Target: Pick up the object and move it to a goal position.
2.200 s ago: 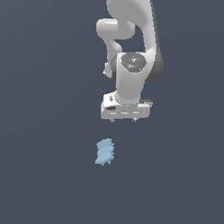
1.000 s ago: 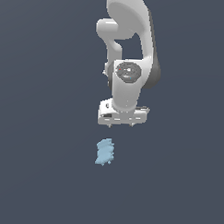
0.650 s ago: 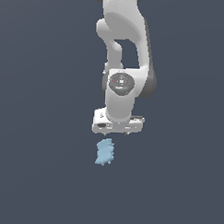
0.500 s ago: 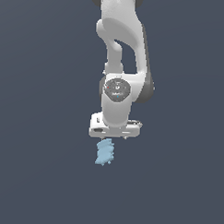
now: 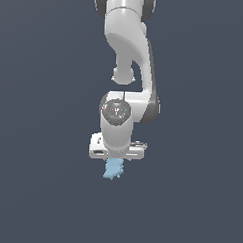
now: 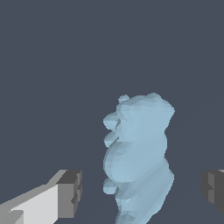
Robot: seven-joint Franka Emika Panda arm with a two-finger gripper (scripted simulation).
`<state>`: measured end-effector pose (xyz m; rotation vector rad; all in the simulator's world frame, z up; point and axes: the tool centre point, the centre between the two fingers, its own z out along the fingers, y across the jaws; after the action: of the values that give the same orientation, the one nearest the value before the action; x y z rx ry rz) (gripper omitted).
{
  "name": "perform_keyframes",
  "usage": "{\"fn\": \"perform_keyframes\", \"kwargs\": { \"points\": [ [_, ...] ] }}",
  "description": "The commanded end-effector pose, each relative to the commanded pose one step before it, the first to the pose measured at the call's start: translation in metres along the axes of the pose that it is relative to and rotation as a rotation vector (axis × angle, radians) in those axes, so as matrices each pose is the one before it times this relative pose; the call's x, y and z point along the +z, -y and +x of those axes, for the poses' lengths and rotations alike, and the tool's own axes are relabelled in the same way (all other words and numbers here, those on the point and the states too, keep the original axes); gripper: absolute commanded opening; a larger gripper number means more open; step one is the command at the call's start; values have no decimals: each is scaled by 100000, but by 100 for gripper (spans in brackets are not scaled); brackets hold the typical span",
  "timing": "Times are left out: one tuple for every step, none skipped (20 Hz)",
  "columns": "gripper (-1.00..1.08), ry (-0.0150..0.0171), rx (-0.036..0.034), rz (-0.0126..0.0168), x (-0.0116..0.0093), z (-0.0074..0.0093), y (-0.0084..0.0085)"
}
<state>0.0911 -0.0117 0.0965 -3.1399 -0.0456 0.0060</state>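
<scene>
Dark floor [image 5: 40,190], object [image 6: 138,153] between spread fingers [image 6: 70,192].

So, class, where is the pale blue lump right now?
In the exterior view the pale blue lump lies on the dark floor just below the white gripper. The wrist view shows it between the open fingers, untouched.

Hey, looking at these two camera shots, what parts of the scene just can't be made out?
- Exterior view: the claw's fingertips and the top of the blue object are hidden behind the white hand body.
- Wrist view: the object's lower end is cut off by the frame edge; one finger is cropped at the side.
- Neither view shows a goal marker.
- Finger height above the surface cannot be judged.
</scene>
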Motion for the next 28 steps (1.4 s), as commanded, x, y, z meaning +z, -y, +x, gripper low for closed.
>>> {"fn": "perform_keyframes", "kwargs": {
  "points": [
    [100,-274,307,-93,265,413,-325],
    [100,-34,58,-17,79,89,-66],
    [100,-34,58,-17,50,62,-59],
    [100,-34,58,-17,20,35,-51],
    [100,0,0,0,15,13,-4],
    [100,97,-10,7,-29,-97,27],
    [100,0,0,0,44,0,0],
    [100,0,0,0,132,1,0],
    [100,0,0,0,218,1,-1],
    [100,0,0,0,305,0,-1],
    [100,0,0,0,391,-2,-1],
    [100,0,0,0,475,-4,-1],
    [100,0,0,0,557,-8,-2],
    [100,-68,13,-7,588,-17,-10],
    [100,0,0,0,640,-13,-2],
    [100,0,0,0,545,-11,-1],
    [100,0,0,0,450,-5,-1],
    [100,0,0,0,355,2,-1],
    [100,0,0,0,260,11,-1],
    [100,0,0,0,165,21,-1],
    [100,0,0,0,69,32,-2],
    [100,0,0,0,-26,43,-2],
    [100,0,0,0,-79,39,-1],
    [100,0,0,0,-32,12,0],
    [-100,0,0,0,0,0,0],
    [-100,0,0,0,0,0,0],
    [-100,0,0,0,0,0,0],
    [-100,0,0,0,0,0,0]
  ]
}}
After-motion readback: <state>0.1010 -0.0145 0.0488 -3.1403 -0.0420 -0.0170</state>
